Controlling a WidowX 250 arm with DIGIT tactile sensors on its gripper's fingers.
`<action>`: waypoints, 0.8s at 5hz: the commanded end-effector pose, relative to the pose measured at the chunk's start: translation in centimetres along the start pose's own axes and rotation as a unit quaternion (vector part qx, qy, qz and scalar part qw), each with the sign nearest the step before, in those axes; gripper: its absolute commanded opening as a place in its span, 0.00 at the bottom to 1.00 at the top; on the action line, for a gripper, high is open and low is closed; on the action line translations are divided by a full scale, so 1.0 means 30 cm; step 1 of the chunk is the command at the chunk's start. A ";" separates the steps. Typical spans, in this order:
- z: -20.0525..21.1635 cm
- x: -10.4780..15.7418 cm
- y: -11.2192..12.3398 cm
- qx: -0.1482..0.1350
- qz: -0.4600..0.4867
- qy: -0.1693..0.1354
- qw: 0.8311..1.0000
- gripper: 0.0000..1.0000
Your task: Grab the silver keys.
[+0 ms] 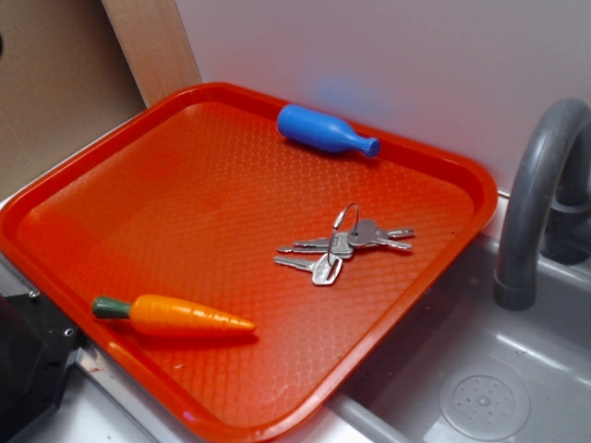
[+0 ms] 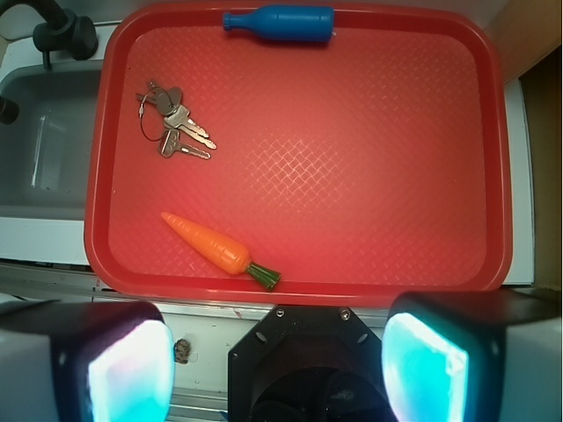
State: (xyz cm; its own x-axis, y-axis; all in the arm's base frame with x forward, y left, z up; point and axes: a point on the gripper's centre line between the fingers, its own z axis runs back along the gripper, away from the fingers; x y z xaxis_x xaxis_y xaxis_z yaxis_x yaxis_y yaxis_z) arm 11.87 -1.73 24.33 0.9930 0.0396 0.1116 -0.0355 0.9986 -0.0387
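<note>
**Keys lie loose on the red tray, hand spread wide above**

The silver keys point(image 2: 172, 123) rest flat on a red tray point(image 2: 369, 158), in the part of it closest to the grey sink point(image 2: 44, 149). In the wrist view they sit toward the upper left of the tray, well inside its raised rim. The flat grey blades fan out in several directions from a thin wire ring point(image 2: 151, 123), which lies on the sink side of the bunch. In the exterior view the same keys point(image 1: 343, 245) lie right of the tray's middle, with the ring standing up a little from the textured surface.

A blue toy bottle point(image 2: 280, 23) lies on its side against the far rim, neck pointing toward the sink side. An orange toy carrot point(image 2: 211, 246) with a green stem lies diagonally near the rim closest to the robot, its tip pointing roughly toward the keys. Keys, bottle and carrot are well apart from one another; nothing touches.

The hand point(image 2: 277, 356) hangs over the tray's near edge, released, its two fingers point(image 2: 132, 369) spread far apart at the bottom of the wrist view and holding nothing. It is well clear of the keys.

A grey faucet point(image 1: 540, 194) curves up beside the sink, just past the tray's corner.
</note>
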 end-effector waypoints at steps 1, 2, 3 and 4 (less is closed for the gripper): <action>0.000 0.000 0.000 0.000 0.000 0.000 1.000 1.00; -0.068 0.052 -0.138 -0.023 0.018 -0.006 1.000 1.00; -0.083 0.097 -0.278 -0.098 0.041 -0.054 0.993 1.00; -0.144 0.135 -0.385 -0.125 0.039 -0.050 0.990 1.00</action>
State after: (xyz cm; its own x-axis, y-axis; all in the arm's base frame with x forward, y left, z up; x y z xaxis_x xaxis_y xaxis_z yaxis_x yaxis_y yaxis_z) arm 16.90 -13.01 19.63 0.9750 0.1350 0.1764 -0.0837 0.9589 -0.2711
